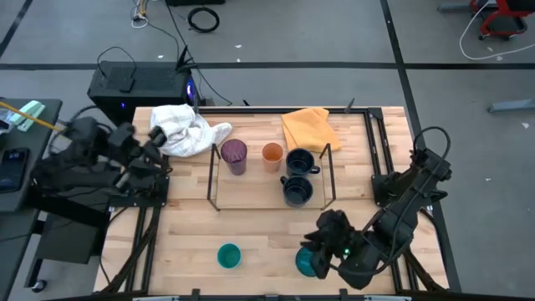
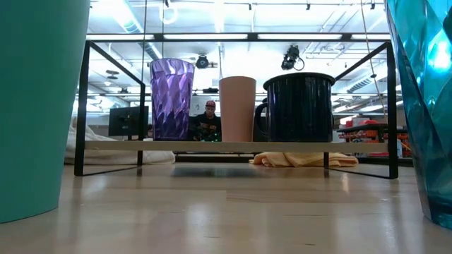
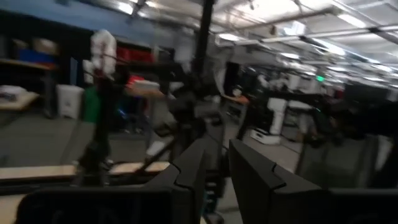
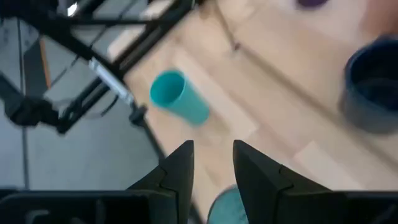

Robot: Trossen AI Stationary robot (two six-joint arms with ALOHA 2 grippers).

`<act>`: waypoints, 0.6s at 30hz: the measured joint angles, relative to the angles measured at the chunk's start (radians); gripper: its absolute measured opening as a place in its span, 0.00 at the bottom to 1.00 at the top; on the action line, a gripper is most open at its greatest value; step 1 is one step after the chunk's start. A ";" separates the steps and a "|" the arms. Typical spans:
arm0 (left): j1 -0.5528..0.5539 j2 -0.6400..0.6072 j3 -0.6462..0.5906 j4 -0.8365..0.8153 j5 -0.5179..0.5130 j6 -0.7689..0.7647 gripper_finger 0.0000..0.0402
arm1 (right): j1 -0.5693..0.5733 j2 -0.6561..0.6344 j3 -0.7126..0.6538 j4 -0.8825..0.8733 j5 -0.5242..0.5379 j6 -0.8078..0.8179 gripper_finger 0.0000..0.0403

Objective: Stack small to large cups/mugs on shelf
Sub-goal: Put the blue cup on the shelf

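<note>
Wooden counter [image 1: 259, 238] below, my right tool [image 1: 322, 242] — fingers parted, holding nothing — should centre over the larger teal-blue cup [image 1: 306, 262] before closing.

A grey floor [image 1: 334, 33] with dark seams lay beyond the table's far edge; ceiling strip lights [image 2: 233, 5] glowed overhead.

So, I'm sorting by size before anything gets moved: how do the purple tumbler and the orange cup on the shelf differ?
The purple tumbler stands taller than the orange cup. The purple tumbler is translucent with a faceted, rippled wall; the orange cup is opaque and smooth. In the high view the purple tumbler is nearer the shelf's left end, with the orange cup beside it toward the middle. Both stand upright, without handles.
</note>
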 joint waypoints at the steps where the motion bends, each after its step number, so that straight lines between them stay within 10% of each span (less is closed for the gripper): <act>1: 0.000 0.035 0.000 0.028 0.022 -0.002 0.19 | 0.000 -0.008 0.000 -0.014 0.024 -0.001 0.29; 18: 0.000 0.248 -0.001 0.294 0.128 -0.003 0.18 | 0.081 -0.034 -0.032 -0.317 -0.284 0.185 0.29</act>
